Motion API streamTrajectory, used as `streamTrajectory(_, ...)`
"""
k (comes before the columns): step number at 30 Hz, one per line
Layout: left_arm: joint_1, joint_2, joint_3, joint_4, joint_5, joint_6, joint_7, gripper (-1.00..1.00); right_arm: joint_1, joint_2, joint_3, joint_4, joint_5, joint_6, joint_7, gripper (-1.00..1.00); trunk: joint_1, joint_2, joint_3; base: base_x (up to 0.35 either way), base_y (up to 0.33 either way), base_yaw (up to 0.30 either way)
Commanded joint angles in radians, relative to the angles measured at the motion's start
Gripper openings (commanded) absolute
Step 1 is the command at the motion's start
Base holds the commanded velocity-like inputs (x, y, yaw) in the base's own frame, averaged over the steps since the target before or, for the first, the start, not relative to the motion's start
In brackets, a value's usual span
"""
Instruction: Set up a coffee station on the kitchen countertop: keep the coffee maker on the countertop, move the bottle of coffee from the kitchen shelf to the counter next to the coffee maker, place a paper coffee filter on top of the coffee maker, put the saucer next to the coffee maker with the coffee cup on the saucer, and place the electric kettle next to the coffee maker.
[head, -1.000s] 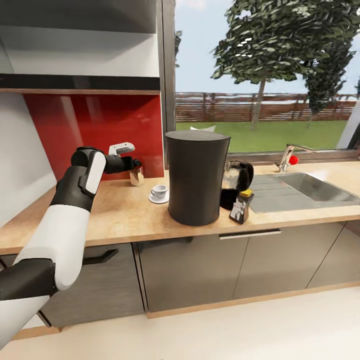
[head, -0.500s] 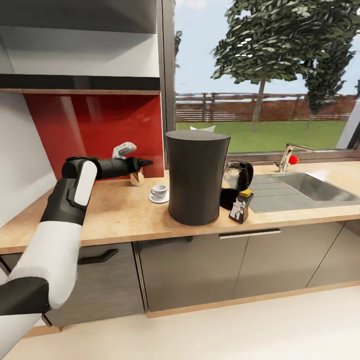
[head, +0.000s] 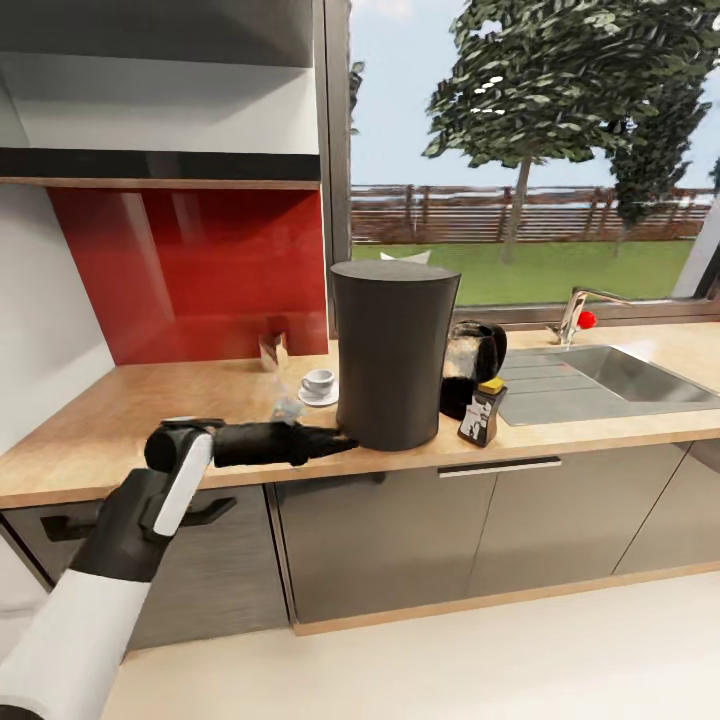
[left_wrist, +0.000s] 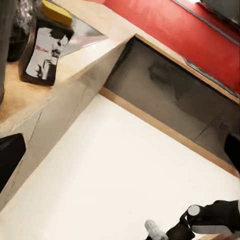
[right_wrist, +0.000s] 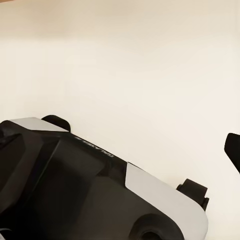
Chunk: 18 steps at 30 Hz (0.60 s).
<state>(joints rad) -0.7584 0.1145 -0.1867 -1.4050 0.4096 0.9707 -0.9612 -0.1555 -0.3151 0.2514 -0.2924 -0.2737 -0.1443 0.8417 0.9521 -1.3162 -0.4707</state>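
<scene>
1. Paper coffee filter, light, limp and easily creased by judgement, cannot be made out; a small beige box (head: 272, 350) stands at the worktop's back edge.
2. Left gripper (head: 335, 441) hangs at the worktop's (head: 230, 400) front edge beside the coffee maker (head: 393, 350); its finger spread cannot be told.
3. Cup (head: 318, 381) sits on the saucer (head: 318, 399); kettle (head: 474, 365), half hidden, and coffee bottle (head: 482, 412) flank the drum.

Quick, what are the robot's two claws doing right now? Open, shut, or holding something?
Left claw: cannot be told whether open or shut; it reaches along the light wood countertop edge toward the tall dark-grey coffee maker.
Right claw: cannot be told.
</scene>
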Motion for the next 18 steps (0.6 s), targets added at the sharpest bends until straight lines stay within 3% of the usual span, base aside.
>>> streamTrajectory(1, 0.017, 0.003, -0.027, -0.004, 0.003, -0.002, -0.007, 1.0, -0.001, -0.001, 0.008, 0.001, -0.006, -0.007, 0.0, 1.0, 0.0, -0.001, -0.001, 0.0, 0.0, 0.0)
streamTrajectory(2, 0.049, 0.009, -0.071, -0.01, 0.003, -0.021, -0.015, 1.0, -0.001, -0.001, 0.008, 0.001, -0.006, -0.007, 0.0, 1.0, 0.0, -0.001, -0.001, 0.0, 0.0, 0.0)
streamTrajectory(3, 0.066, 0.014, -0.091, -0.011, 0.003, -0.036, -0.019, 1.0, -0.001, -0.001, 0.008, 0.001, -0.005, -0.007, 0.0, 1.0, 0.0, -0.001, -0.001, 0.0, 0.0, 0.0)
streamTrajectory(4, 0.145, 0.041, -0.161, -0.009, 0.004, -0.106, -0.043, 1.0, -0.001, -0.001, 0.008, 0.001, -0.005, -0.007, 0.0, 1.0, 0.0, -0.001, -0.001, 0.0, 0.0, 0.0)
streamTrajectory(6, 0.207, 0.068, -0.193, -0.002, 0.004, -0.157, -0.071, 1.0, -0.001, -0.001, 0.008, 0.001, -0.005, -0.008, -0.001, 1.0, 0.0, -0.001, -0.001, 0.0, 0.0, 0.0)
streamTrajectory(9, 0.282, 0.101, -0.21, 0.012, 0.004, -0.213, -0.104, 1.0, -0.001, -0.001, 0.008, 0.001, -0.005, -0.008, -0.001, 1.0, 0.0, -0.001, -0.001, 0.0, 0.0, 0.0)
streamTrajectory(10, 0.371, 0.14, -0.219, 0.054, 0.003, -0.291, -0.132, 1.0, -0.001, -0.001, 0.008, 0.001, -0.005, -0.008, -0.001, 1.0, 0.0, -0.001, -0.001, 0.0, 0.0, 0.0)
streamTrajectory(11, 0.454, 0.175, -0.223, 0.154, 0.003, -0.402, -0.149, 1.0, -0.001, -0.001, 0.008, 0.001, -0.005, -0.008, -0.001, 1.0, 0.0, -0.001, -0.001, 0.0, 0.0, 0.0)
streamTrajectory(12, 0.496, 0.189, -0.224, 0.259, 0.005, -0.481, -0.157, 1.0, -0.001, -0.001, 0.008, 0.002, -0.005, -0.008, -0.002, 1.0, 0.0, -0.001, -0.001, 0.0, 0.0, 0.0)
streamTrajectory(13, 0.512, 0.194, -0.225, 0.323, 0.005, -0.521, -0.163, 1.0, -0.001, -0.001, 0.008, 0.002, -0.005, -0.008, -0.002, 1.0, 0.0, -0.001, -0.001, 0.0, 0.0, 0.0)
streamTrajectory(14, 0.543, 0.204, -0.224, 0.552, 0.018, -0.654, -0.208, 1.0, -0.001, -0.001, 0.008, 0.003, -0.006, -0.008, -0.003, 1.0, 0.0, -0.001, -0.001, 0.0, 0.0, 0.0)
streamTrajectory(16, 0.556, 0.207, -0.22, 0.715, 0.041, -0.753, -0.263, 1.0, -0.001, -0.001, 0.008, 0.003, -0.006, -0.008, -0.003, 1.0, 0.0, -0.001, -0.001, 0.0, 0.0, 0.0)
streamTrajectory(17, 0.568, 0.211, -0.186, 1.053, 0.093, -0.946, -0.381, 1.0, -0.001, -0.001, 0.008, 0.004, -0.006, -0.008, -0.003, 1.0, 0.0, -0.001, -0.001, 0.0, 0.0, 0.0)
streamTrajectory(18, 0.571, 0.212, -0.154, 1.174, 0.108, -1.0, -0.411, 1.0, -0.001, -0.001, 0.008, 0.004, -0.006, -0.008, -0.003, 1.0, 0.0, -0.001, -0.001, 0.0, 0.0, 0.0)
